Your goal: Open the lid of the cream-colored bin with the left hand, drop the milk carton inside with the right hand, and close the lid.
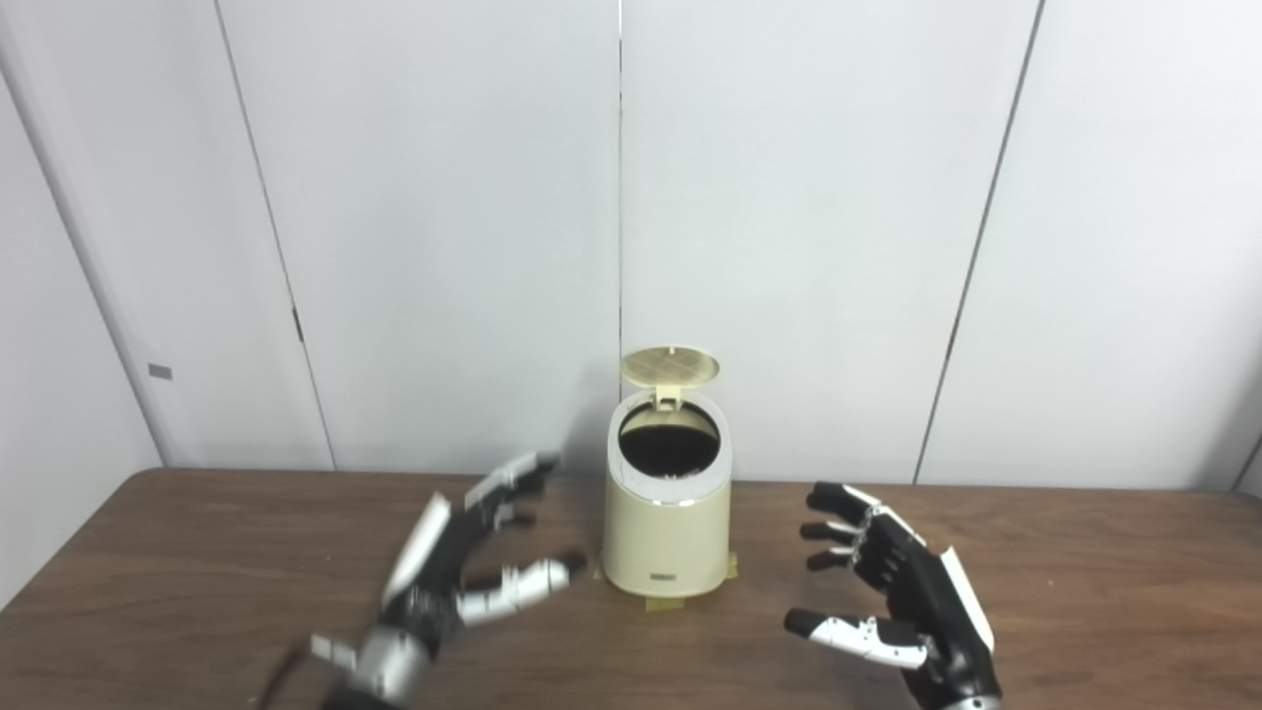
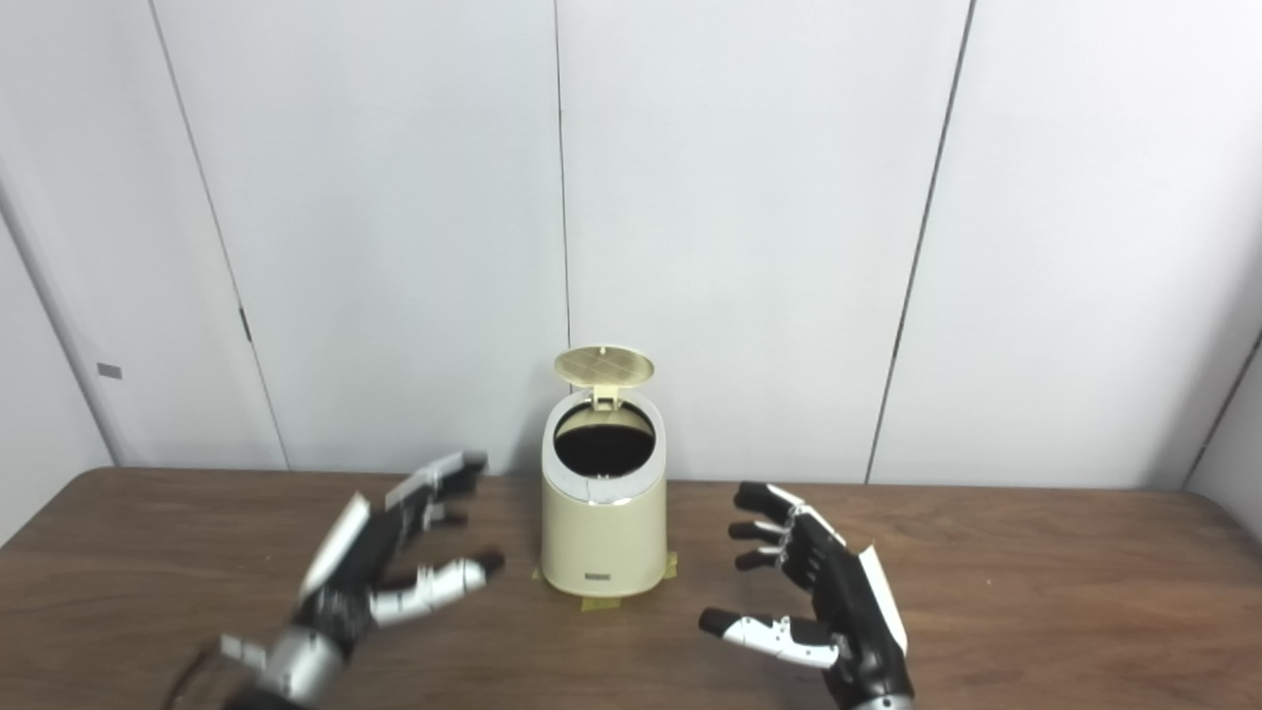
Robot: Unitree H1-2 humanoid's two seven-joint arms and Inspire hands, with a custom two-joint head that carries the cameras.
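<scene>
You had one cream bin (image 1: 667, 532) on the table (image 1: 197, 552), its single lid (image 1: 670, 367) standing open. Both hands, left (image 1: 463, 562) and right (image 1: 897, 592), were spread wide, holding nothing.

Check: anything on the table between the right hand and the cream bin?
Nothing. In both eye views only bare table separates the open right hand from the bin, whose lid stands open. No milk carton is visible.

Smooth, seemingly plastic cream bin (image 1: 666, 532) with faintly glossy sheen stands on matt wood-grain table (image 1: 1085, 582).
</scene>
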